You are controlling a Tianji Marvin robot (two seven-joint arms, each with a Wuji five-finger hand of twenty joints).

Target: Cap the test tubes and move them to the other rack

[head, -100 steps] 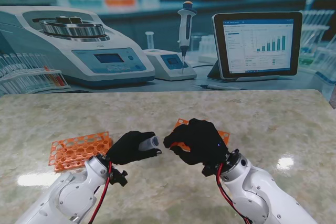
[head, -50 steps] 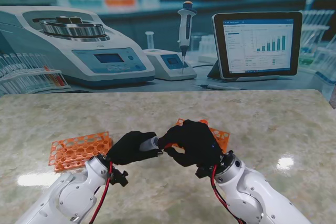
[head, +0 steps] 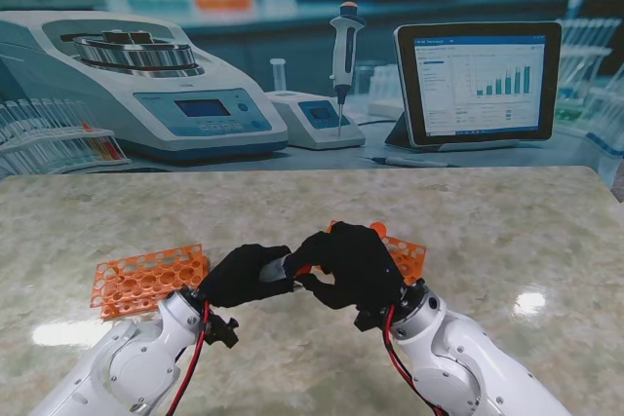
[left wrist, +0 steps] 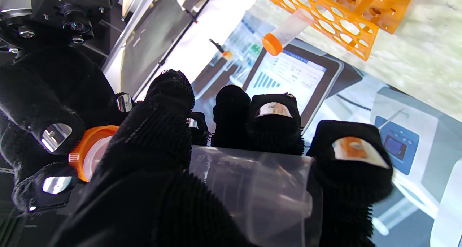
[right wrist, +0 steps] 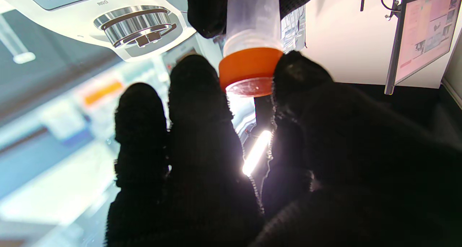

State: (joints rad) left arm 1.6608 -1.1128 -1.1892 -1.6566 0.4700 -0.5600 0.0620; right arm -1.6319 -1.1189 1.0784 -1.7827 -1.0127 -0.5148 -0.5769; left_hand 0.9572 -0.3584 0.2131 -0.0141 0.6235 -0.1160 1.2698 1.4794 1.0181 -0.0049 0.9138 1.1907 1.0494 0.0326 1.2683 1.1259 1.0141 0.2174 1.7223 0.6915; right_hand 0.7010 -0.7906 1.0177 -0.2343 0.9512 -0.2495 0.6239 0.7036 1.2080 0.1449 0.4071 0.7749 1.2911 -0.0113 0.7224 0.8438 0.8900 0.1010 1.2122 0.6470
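Note:
My left hand is shut on a clear test tube, held roughly level with its mouth toward my right hand. That tube crosses the left palm under the black fingers. The right hand pinches an orange cap sitting on the tube's mouth, between its fingertips. The same cap shows in the left wrist view. An orange rack lies to my left. A second orange rack lies behind the right hand, and holds a capped tube.
Along the back stand a centrifuge, a small white device, a pipette on its stand and a tablet. A pen lies near the tablet. Both white forearms rise from the near edge.
My right hand has moved left until its fingers meet the tube's mouth, bringing the cap onto it. The left hand and its tube have stayed in place.

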